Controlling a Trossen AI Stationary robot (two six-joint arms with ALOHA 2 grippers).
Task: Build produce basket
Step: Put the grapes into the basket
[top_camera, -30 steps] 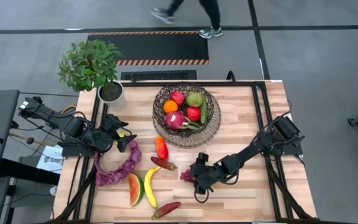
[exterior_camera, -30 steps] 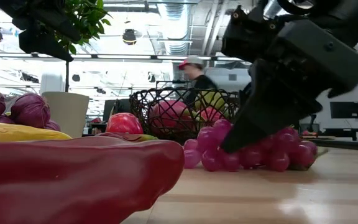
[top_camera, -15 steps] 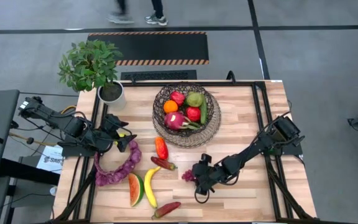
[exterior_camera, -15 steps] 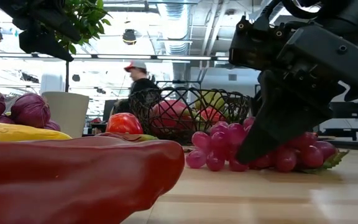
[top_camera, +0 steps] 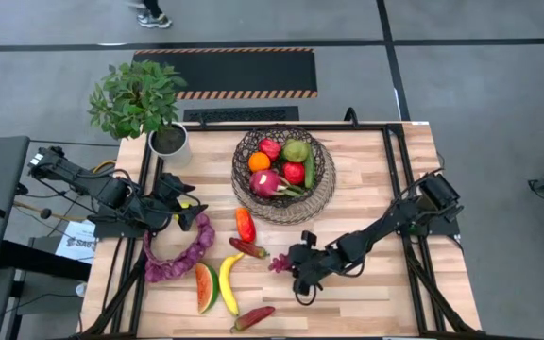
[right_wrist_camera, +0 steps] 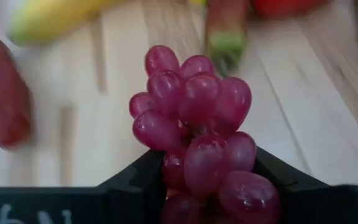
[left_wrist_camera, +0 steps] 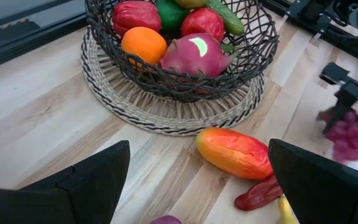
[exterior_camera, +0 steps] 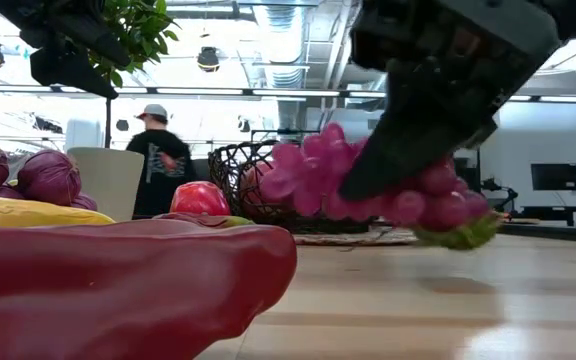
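Grapes hang clear of the tabletop, pinched between the fingers of our right gripper, toward the front edge and near its middle. Our left gripper waits by the left edge with its fingers spread wide, holding nothing. We see the basket near the back edge, already carrying an orange, a dragon fruit and other pieces. A banana, a watermelon slice and red peppers lie toward the front left corner, with the purple string beside them.
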